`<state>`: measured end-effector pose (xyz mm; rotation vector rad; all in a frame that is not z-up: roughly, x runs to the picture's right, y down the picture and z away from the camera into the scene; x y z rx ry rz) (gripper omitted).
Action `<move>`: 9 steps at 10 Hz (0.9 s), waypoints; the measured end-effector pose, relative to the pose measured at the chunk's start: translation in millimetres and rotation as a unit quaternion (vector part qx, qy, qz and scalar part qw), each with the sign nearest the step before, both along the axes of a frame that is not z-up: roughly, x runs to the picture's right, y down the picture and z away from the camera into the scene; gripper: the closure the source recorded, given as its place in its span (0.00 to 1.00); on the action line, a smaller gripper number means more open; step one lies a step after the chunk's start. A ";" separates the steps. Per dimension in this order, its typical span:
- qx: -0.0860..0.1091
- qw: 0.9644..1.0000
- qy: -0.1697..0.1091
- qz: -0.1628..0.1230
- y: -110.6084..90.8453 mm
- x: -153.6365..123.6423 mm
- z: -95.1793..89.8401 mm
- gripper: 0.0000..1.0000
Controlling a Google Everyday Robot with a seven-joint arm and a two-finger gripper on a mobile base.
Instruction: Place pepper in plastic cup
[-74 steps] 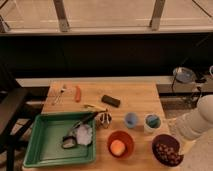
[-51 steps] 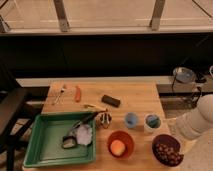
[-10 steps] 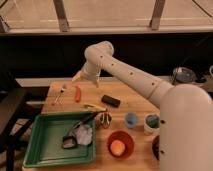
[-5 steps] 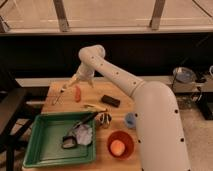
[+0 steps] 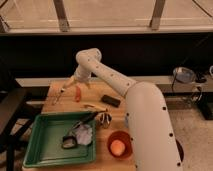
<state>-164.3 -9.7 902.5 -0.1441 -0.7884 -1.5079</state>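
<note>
The pepper (image 5: 77, 94) is a slim orange-red chili lying on the wooden table (image 5: 60, 105) near its far left. My gripper (image 5: 70, 84) hangs above and left of the pepper's top end, with the white arm (image 5: 115, 85) reaching across the table from the right. The gripper does not touch the pepper. The light-blue plastic cup is hidden behind my arm.
A fork (image 5: 56, 97) lies left of the pepper. A black block (image 5: 111, 100) and a yellowish item (image 5: 95, 106) lie mid-table. A green tray (image 5: 40, 150) with utensils is at the front left. An orange bowl (image 5: 111, 141) holding a round fruit (image 5: 118, 146) is at the front.
The arm has swung left across the table and lowered, bringing the gripper above the pepper. The pepper has not moved.
</note>
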 end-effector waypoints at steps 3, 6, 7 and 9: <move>0.000 1.000 0.001 0.002 -0.6 2.0 -0.1 0.20; 0.000 1.000 -0.004 0.001 0.1 -0.6 1.7 0.20; 0.000 1.000 -0.011 0.000 1.9 -5.2 6.6 0.20; -0.004 1.000 -0.023 -0.007 10.9 -25.8 22.9 0.20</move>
